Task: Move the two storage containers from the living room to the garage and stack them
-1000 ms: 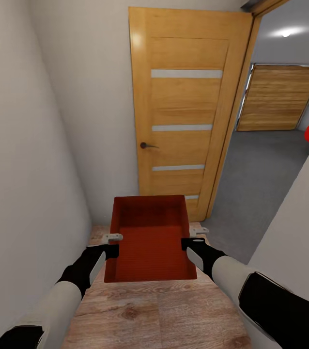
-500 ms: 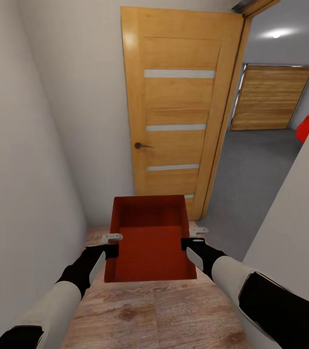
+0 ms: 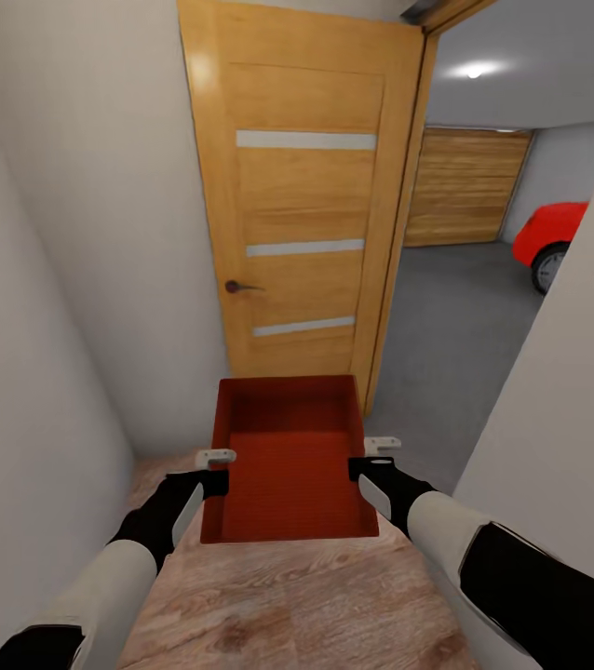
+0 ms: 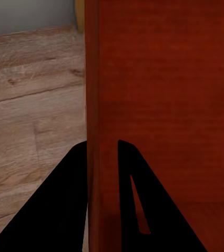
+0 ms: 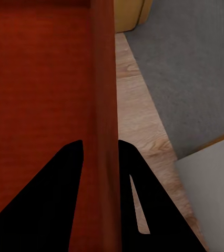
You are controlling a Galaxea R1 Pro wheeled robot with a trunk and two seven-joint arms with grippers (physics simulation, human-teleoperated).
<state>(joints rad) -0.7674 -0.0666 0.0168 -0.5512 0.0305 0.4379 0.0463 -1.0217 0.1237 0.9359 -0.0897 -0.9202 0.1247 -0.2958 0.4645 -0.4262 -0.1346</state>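
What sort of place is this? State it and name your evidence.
Likely a narrow hallway at a garage entrance: an open wooden door with frosted strips, grey concrete floor beyond it, and a red car beside a slatted garage door.

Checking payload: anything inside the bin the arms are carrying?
The storage container looks empty: bare ribbed red floor and walls. The near wall hides the strip of floor just behind it. Both tools, left and right, clamp its side walls.

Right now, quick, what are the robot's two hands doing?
Left hand: closed on the left wall of the storage container.
Right hand: closed on the container's right wall.
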